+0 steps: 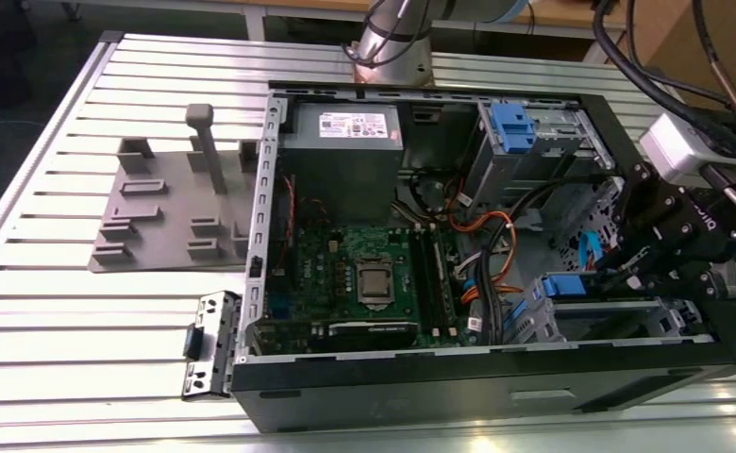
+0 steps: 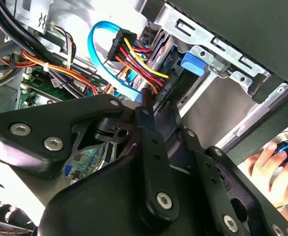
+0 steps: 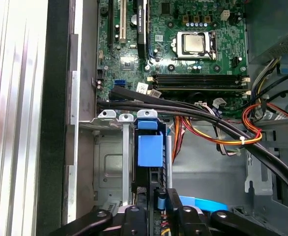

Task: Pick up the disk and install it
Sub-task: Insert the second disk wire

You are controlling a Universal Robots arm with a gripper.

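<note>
Tabletop (image 1: 116, 311): slatted white metal, carrying everything below.
Computer case (image 1: 469, 396): large black tower lying on its side, side panel off, interior exposed.
Power supply (image 1: 342, 142): big grey metal box with a white sticker, in the case's far corner toward the exterior view's left.
Motherboard (image 1: 356, 255): green circuit board on the case floor, with a square silver processor socket (image 3: 195, 43) at its middle.
Fixture (image 1: 154, 217): flat grey plastic plate with raised blocks and one upright post, on the tabletop just beside the case, at the exterior view's left.
Gripper (image 1: 632, 278): black, with linked arms, reaching into the case at the exterior view's right, over the near drive bay.
Drive bay (image 3: 109, 162): grey metal cage at the case's near corner, against the black front wall.
Upper latch (image 1: 513, 123): tall blue plastic piece on a silver metal cage, well apart from the gripper.
Disk (image 3: 150, 150): thin flat drive seen edge-on, blue plastic side rail uppermost, standing in the drive bay directly in front of the gripper.
Wire bundle (image 2: 134, 54): red, yellow and black leads ending in a black plug near the disk, beside a light blue cable (image 2: 97, 37).
Bracket (image 1: 210, 344): small black-and-silver strip on the tabletop by the case's near corner.
Fingers (image 3: 176, 206): close together, but still part open at the disk's edge.
Hand (image 2: 269, 164): a person's, outside the case, in the second wrist view.
</note>
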